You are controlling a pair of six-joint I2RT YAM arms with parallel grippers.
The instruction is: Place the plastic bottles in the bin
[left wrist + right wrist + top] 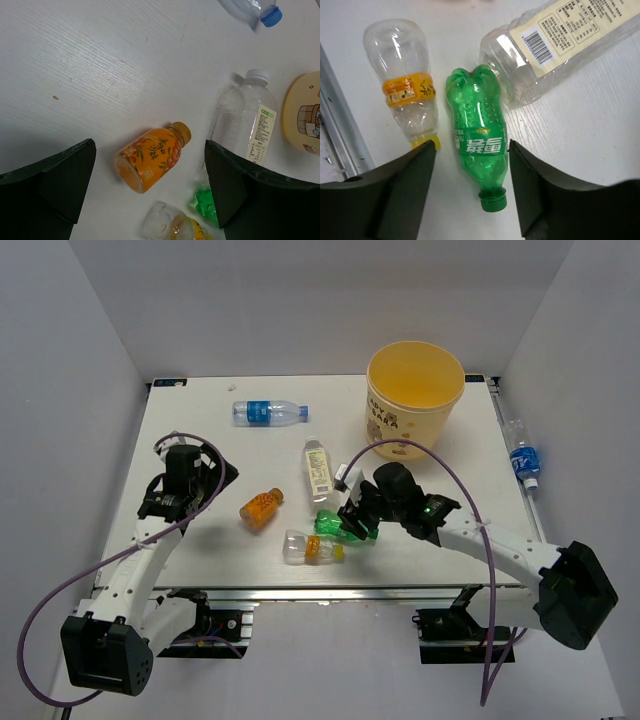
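Right pincer (470,150) spread astride the green bottle (479,135) — left pincer (150,146) wide apart above the orange bottle (150,157).
The green bottle lies flat on the table (200,430), white characters on its label, long axis running between the fingers. The bin (410,425) stands upright near the far right corner. Only the right wrist view shows the barcode on the pale-labelled clear bottle (560,45) — only the top view shows the blue label on a bottle (268,413) near the far edge.

Plastic bottles (318,470) lie on their sides before the upright pale-yellow bin (400,425).
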